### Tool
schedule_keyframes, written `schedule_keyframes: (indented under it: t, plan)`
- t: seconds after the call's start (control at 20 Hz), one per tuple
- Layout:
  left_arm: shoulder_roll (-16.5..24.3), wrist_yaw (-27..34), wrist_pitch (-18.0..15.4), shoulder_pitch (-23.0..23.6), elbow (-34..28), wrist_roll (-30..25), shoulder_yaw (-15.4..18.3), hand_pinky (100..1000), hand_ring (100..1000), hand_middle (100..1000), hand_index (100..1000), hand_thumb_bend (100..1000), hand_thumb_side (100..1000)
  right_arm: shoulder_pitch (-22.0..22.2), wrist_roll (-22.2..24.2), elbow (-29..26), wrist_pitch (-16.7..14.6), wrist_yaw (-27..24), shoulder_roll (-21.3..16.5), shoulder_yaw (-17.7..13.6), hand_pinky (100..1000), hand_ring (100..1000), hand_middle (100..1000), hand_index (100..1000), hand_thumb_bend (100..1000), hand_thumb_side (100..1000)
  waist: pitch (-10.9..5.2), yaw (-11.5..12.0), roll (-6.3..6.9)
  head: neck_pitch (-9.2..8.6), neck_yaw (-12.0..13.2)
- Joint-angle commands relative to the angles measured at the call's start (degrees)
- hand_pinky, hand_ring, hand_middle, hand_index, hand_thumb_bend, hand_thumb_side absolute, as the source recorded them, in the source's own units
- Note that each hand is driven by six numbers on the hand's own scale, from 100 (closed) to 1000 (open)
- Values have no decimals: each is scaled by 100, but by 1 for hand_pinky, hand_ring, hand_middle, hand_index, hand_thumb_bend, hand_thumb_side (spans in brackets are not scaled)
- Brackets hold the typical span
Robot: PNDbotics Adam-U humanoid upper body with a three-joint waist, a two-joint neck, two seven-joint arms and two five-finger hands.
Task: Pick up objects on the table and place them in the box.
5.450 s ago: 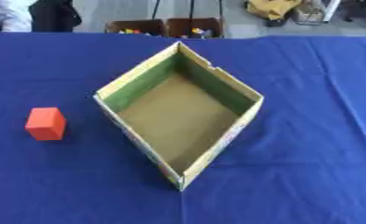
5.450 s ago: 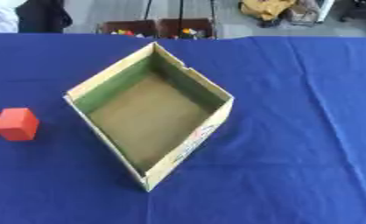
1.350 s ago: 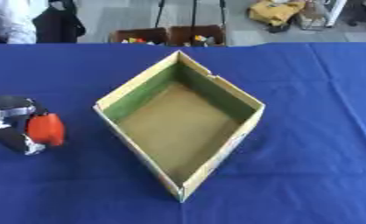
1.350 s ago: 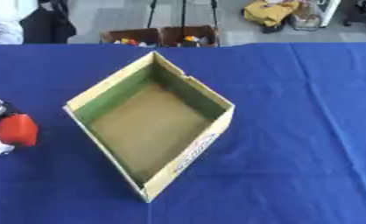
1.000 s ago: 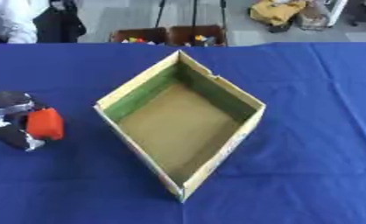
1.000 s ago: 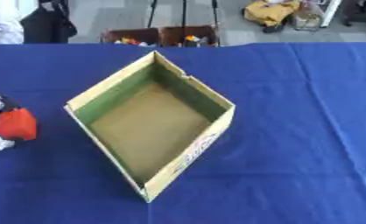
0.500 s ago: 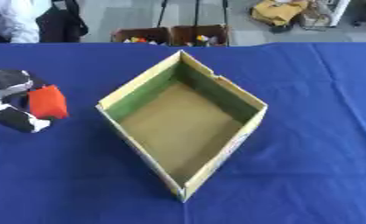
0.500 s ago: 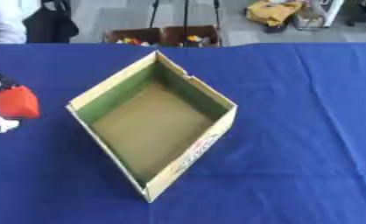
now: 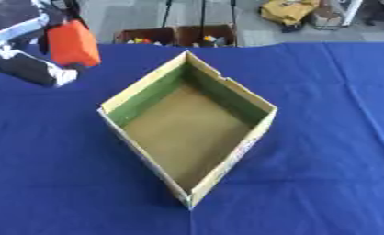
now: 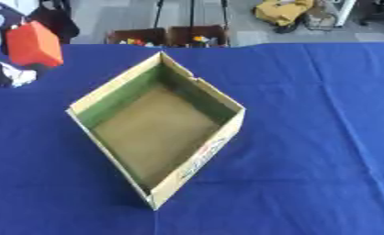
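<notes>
- Orange block (image 9: 73,42) in the left eye view is in the grasp of the left hand (image 9: 22,41), whose fingers are curled round it; it is off the blue table (image 9: 332,137), near the upper left corner of the view. The box (image 9: 187,133) lies to the right of the block and lower in the picture, with its open top up and nothing inside it. The far left wall of the box stands between the block and the brown floor of the box, so I judge the coming move is a carry to the right, over that wall.
- In the right eye view the same block is at the far left, and most of the hand is cut by the picture edge; only a pale part shows below the block. The gap from block to box looks wider here. The right hand appears in neither view, so the left hand is the nearer one.
</notes>
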Motion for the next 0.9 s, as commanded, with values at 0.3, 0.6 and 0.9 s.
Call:
schedule_keyframes:
  t: [0.3,0.6,0.9]
  plan:
    - [-756,-218,-167,-828,207,-284,-331,223,450,430,564,100,397,-57,59,-101,-19,-80,-93,17,774,717,756,780,100,700,-301,-124,124,17,152]
    - [-1345,-591,-336,-1036,735,-376,-615,227,456,436,571,100,402,-88,78,-101,-33,-108,-69,26,775,716,756,780,100,699,-298,-220,150,-3,192]
    - [-1859,-1186,-601,-1104,1439,-417,-937,234,467,451,578,100,401,-143,101,-101,-38,-131,-45,46,774,716,756,780,100,697,-275,-301,169,-34,239]
